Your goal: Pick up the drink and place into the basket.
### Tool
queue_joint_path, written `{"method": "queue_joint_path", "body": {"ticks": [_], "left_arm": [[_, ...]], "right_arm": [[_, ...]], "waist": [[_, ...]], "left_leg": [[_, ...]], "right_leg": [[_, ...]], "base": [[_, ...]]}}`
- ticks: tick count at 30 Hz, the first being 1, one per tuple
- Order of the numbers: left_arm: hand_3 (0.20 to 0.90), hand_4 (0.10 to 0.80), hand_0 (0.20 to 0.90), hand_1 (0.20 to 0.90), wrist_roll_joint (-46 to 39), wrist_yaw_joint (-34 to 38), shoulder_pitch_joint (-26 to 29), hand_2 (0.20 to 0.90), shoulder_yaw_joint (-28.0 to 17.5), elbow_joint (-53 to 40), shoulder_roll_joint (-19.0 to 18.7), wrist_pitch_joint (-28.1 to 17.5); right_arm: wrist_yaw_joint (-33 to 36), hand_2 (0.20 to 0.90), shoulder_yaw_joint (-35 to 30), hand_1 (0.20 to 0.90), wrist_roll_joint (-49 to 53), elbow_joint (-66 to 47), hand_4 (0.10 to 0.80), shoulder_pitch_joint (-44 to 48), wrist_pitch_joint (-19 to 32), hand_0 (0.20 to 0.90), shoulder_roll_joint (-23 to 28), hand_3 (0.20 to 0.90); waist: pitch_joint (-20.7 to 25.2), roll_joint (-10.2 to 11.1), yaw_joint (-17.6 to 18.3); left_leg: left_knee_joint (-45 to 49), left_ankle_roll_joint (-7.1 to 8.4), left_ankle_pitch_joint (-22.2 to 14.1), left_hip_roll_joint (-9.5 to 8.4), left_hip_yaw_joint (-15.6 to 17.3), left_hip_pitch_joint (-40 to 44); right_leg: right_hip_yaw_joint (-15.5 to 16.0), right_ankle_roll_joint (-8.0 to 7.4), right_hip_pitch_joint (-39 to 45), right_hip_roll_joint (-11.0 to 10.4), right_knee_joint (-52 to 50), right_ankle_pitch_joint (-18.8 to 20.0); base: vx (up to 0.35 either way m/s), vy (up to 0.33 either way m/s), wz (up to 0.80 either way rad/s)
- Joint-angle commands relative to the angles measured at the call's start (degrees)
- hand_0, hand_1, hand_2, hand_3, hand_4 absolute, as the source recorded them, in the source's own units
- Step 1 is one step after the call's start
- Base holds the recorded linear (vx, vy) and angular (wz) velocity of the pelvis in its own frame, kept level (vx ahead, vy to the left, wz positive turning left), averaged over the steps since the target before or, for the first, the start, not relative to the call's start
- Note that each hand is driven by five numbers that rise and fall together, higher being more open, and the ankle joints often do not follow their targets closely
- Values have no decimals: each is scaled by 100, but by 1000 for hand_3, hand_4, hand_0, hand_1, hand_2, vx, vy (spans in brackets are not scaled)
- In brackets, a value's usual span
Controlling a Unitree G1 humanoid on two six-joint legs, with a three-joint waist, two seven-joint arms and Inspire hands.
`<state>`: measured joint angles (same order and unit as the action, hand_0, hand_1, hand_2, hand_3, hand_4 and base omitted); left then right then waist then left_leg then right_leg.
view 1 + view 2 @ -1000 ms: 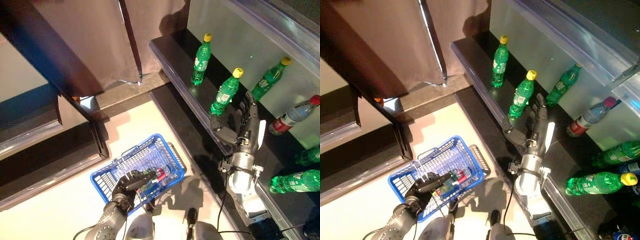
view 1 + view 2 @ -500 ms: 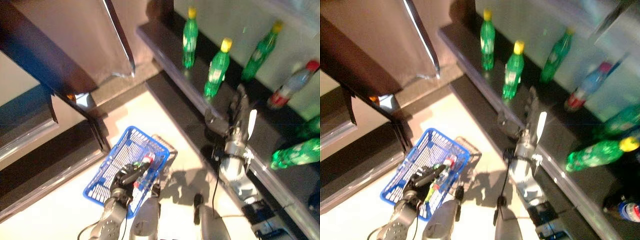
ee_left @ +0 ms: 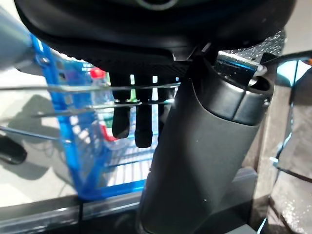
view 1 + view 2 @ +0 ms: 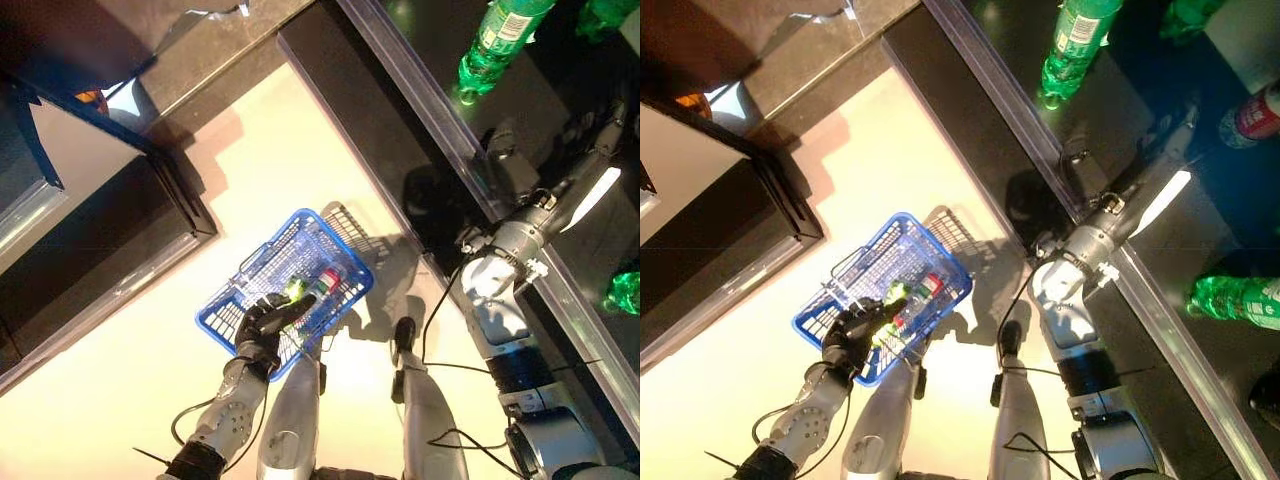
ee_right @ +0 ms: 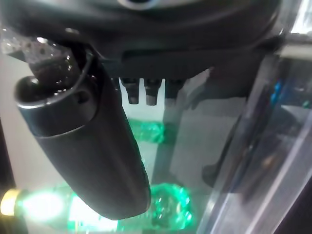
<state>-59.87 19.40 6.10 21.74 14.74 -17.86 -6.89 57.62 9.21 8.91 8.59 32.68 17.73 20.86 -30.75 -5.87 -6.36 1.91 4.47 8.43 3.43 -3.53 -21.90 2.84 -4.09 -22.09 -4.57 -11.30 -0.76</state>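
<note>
Blue basket (image 4: 345,262): on pale floor (image 4: 120,380), view centre, slightly toward 7 o'clock. Wire walls, handle folded along rim.
L hand (image 4: 262,322): at basket's 7 o'clock rim, fingers curled round the wire handle; wrist view shows fingers (image 3: 127,119) hooked over the wires.
Drinks in basket: green bottle (image 4: 296,290) and red-capped bottle (image 4: 326,281) lying side by side, just past L hand's fingertips at 1 o'clock; touching or not, cannot tell.
R hand (image 4: 590,135): at 2–3 o'clock over dark shelf (image 4: 400,130), well apart from basket. Fingers straight, spread, holding nothing; white strip on side away from thumb visible.
Green bottle on shelf (image 4: 493,42): upright, at 10 o'clock from R hand, near it, not touching. R wrist view shows green bottle standing beyond the thumb.
Another green bottle (image 4: 1240,300) stands on shelf at 4 o'clock.
</note>
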Motion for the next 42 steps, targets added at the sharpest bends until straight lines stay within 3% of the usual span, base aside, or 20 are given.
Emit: {"method": "queue_joint_path", "body": {"ticks": [1, 6, 15, 37, 38, 39, 40, 42], "left_arm": [[200, 100, 300, 300, 720, -278, 163, 300, -567, -1772, -367, -907], [200, 100, 300, 300, 723, -295, 175, 300, -630, -1756, -454, -833], [200, 100, 300, 300, 641, -472, 221, 300, -753, -1675, -617, -635], [200, 100, 300, 300, 447, -537, 327, 300, -649, -1658, -1093, -586], [200, 100, 300, 300, 423, -553, 324, 300, -638, -1670, -1144, -587], [200, 100, 300, 300, 414, -561, 327, 300, -637, -1669, -1158, -586], [200, 100, 300, 300, 416, -564, 330, 300, -636, -1670, -1163, -581], [200, 100, 300, 300, 399, -582, 318, 300, -653, -1697, -1217, -569]], "right_arm": [[61, 900, -185, 900, -574, -920, 800, 750, 429, 900, 412, 900], [-560, 900, -238, 900, 76, -998, 800, 1006, 518, 900, 526, 900], [-1516, 900, -100, 900, 1021, -558, 800, 1633, -112, 900, 870, 900], [-1088, 900, 398, 900, 1743, 2145, 800, 3484, -383, 900, 1866, 900], [-1149, 686, 494, 686, 1819, 2337, 550, 3632, -399, 686, 1961, 650], [-1171, 596, 535, 596, 1836, 2419, 446, 3690, -392, 596, 1995, 546], [-1189, 328, 556, 328, 1834, 2473, 133, 3723, -379, 328, 2012, 233], [-1267, 300, 632, 300, 1811, 2566, 100, 3811, -366, 300, 2102, 200]], "waist": [[96, 130, -60], [96, 184, -107], [96, 266, -231], [96, 342, -574], [96, 346, -599], [96, 345, -606], [96, 347, -612], [96, 359, -628]], "left_leg": [[323, -384, -146, -438, -199, -224], [304, -395, -176, -419, -219, -210], [291, -399, -212, -412, -251, -125], [291, -424, -270, -464, -461, -254], [266, -431, -266, -469, -471, -251], [256, -433, -263, -470, -473, -252], [253, -434, -262, -473, -475, -255], [252, -430, -260, -477, -483, -276]], "right_leg": [[210, 184, 436, -190, 417, 310], [255, 179, 381, -201, 371, 292], [357, 180, 394, -209, 301, 251], [607, 108, 320, -262, 342, 319], [628, 105, 323, -265, 357, 324], [636, 102, 321, -267, 363, 328], [641, 99, 320, -268, 367, 332], [659, 87, 315, -275, 381, 343]], "base": [[16, -41, 1], [9, -22, 1], [14, -19, 3], [18, -18, 4], [5, -13, 4], [3, -13, 5], [-5, -15, 5], [-9, -21, 8]]}}
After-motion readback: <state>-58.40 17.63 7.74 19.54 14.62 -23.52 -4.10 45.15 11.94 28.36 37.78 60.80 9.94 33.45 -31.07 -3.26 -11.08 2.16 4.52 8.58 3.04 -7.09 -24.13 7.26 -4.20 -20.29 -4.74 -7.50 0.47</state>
